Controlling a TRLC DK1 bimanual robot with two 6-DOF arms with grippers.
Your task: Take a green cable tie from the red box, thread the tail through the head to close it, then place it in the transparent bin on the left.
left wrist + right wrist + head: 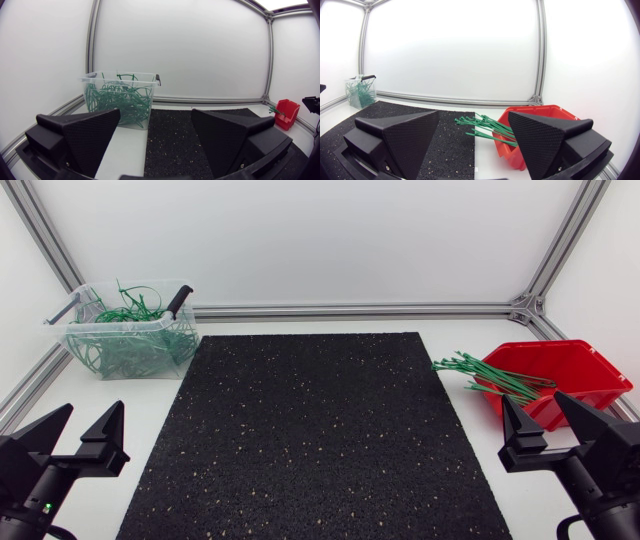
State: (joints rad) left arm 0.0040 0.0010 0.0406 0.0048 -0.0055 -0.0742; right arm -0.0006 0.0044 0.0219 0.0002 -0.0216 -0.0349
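Observation:
A red box [565, 380] sits at the table's right side, and a bundle of green cable ties [490, 374] sticks out of it over its left rim onto the table. In the right wrist view the red box [540, 127] and the green ties [485, 127] lie just ahead of my right gripper [475, 135], which is open and empty. The transparent bin [125, 330] at the back left holds several closed green ties. My left gripper [78, 432] rests open at the front left; in its own view the bin [120, 97] stands ahead of the left gripper [155, 135].
A black rubber mat [310, 430] covers the middle of the table. Aluminium frame rails [350, 310] run along the back and both sides. The bin has black clip handles [180, 300].

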